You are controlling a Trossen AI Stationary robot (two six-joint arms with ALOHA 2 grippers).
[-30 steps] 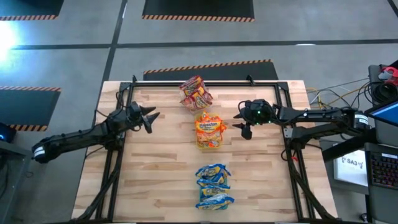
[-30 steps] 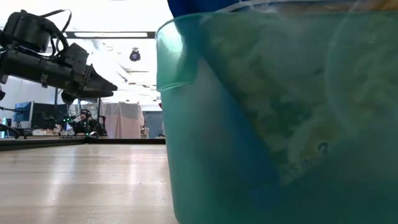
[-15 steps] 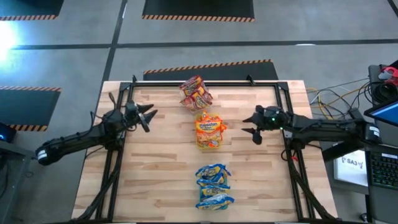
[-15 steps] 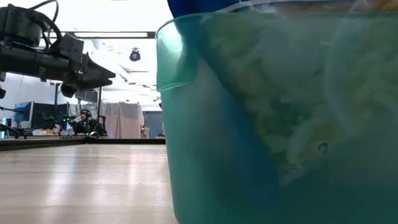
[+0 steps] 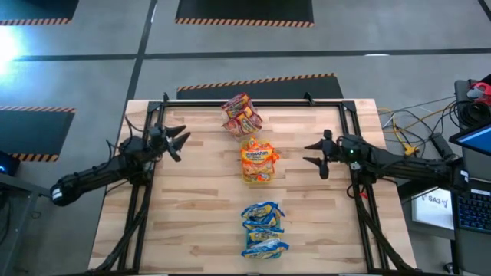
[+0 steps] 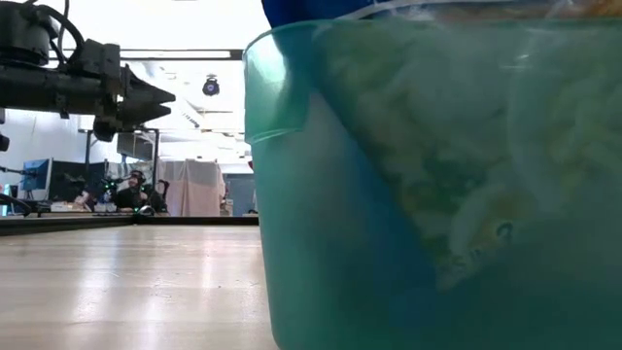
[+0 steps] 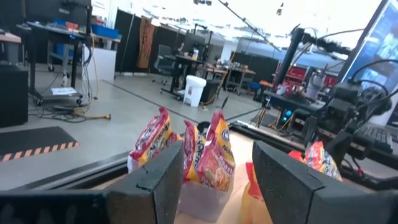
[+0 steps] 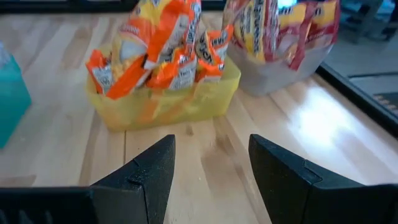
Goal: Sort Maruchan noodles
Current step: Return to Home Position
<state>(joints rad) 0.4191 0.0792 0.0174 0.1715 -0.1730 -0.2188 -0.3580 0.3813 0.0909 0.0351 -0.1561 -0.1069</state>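
Maruchan noodles (image 5: pixel 258 161) are seen sorted by colour into three bins (image 5: pixel 247 181) down the middle of the worktop (image 5: pixel 199 215). Beside them the left gripper (image 5: pixel 182 143) and right gripper (image 5: pixel 308 153) are held part open and empty. Homing is judged to be in hand; only retraction to rest is called for.

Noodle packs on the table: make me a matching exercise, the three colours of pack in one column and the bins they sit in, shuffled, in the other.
Packs
1. red packs
2. orange packs
3. blue packs

Bins
A. yellow bin
B. teal bin
C. clear bin

Pairs: 1-C, 2-A, 3-B.
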